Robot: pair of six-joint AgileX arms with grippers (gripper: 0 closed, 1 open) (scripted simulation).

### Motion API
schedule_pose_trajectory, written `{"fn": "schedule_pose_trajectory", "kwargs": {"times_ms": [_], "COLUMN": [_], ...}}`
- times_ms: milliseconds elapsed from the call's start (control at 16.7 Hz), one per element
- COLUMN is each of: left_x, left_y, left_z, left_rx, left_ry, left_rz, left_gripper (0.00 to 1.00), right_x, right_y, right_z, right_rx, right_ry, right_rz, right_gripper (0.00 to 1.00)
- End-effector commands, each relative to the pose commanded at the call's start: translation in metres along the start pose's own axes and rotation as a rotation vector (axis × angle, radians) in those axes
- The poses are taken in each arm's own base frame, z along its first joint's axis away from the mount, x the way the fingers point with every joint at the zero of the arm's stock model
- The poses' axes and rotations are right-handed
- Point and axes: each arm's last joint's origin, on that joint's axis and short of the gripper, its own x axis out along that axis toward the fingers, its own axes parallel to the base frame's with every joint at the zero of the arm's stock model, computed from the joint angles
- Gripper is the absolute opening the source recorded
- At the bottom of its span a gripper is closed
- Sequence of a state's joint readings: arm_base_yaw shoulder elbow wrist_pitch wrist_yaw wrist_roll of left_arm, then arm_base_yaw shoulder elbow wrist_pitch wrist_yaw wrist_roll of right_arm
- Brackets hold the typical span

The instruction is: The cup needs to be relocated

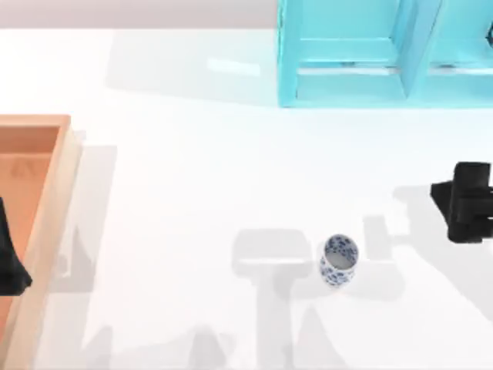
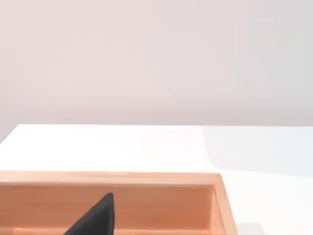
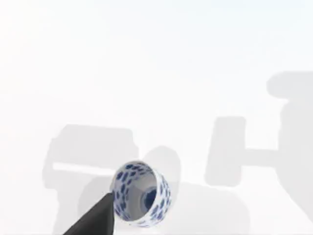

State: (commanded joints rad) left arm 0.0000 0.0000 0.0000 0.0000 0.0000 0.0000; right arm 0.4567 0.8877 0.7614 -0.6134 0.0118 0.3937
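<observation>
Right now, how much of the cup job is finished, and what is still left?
Nothing looks done yet: the cup stands upright on the white table, untouched. In hand: the right hand is at the table's right edge, apart from the cup, whose opening faces its wrist camera. The left hand is parked over the wooden tray. Left: grasp, lift and move the cup.

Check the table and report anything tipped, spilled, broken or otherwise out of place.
Nothing stands out. The cup stands upright and whole on the white table, right of centre, with no spill around it. The wooden tray sits squarely at the left edge and the blue cabinet at the back.
</observation>
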Motion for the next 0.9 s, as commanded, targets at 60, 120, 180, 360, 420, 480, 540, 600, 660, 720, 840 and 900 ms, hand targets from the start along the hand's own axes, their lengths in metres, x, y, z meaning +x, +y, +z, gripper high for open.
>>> {"fn": "schedule_pose_trajectory", "kwargs": {"times_ms": [60,120,180,360,420,480,540,600,660,720,840,900], "left_x": [0.000,0.000,0.000,0.000,0.000,0.000,0.000,0.000,0.000,0.000,0.000,0.000], "left_y": [0.000,0.000,0.000,0.000,0.000,0.000,0.000,0.000,0.000,0.000,0.000,0.000], "left_z": [0.000,0.000,0.000,0.000,0.000,0.000,0.000,0.000,0.000,0.000,0.000,0.000], "left_rx": [0.000,0.000,0.000,0.000,0.000,0.000,0.000,0.000,0.000,0.000,0.000,0.000], "left_ry": [0.000,0.000,0.000,0.000,0.000,0.000,0.000,0.000,0.000,0.000,0.000,0.000], "left_rz": [0.000,0.000,0.000,0.000,0.000,0.000,0.000,0.000,0.000,0.000,0.000,0.000], "left_gripper": [1.00,1.00,1.00,1.00,1.00,1.00,1.00,1.00,1.00,1.00,1.00,1.00], "right_x": [0.011,0.024,0.038,0.079,0.090,0.101,0.110,0.118,0.125,0.132,0.140,0.142], "right_y": [0.012,0.023,0.034,0.062,0.069,0.075,0.080,0.084,0.087,0.089,0.092,0.092], "right_z": [0.010,0.018,0.025,0.038,0.042,0.046,0.049,0.053,0.056,0.059,0.062,0.062], "right_rx": [0.009,0.015,0.020,0.032,0.036,0.041,0.046,0.051,0.055,0.060,0.065,0.066], "right_ry": [0.104,0.205,0.299,0.529,0.585,0.630,0.666,0.694,0.718,0.736,0.758,0.761], "right_rz": [-0.020,-0.048,-0.080,-0.185,-0.216,-0.243,-0.267,-0.286,-0.303,-0.316,-0.333,-0.336], "right_gripper": [1.00,1.00,1.00,1.00,1.00,1.00,1.00,1.00,1.00,1.00,1.00,1.00]}}
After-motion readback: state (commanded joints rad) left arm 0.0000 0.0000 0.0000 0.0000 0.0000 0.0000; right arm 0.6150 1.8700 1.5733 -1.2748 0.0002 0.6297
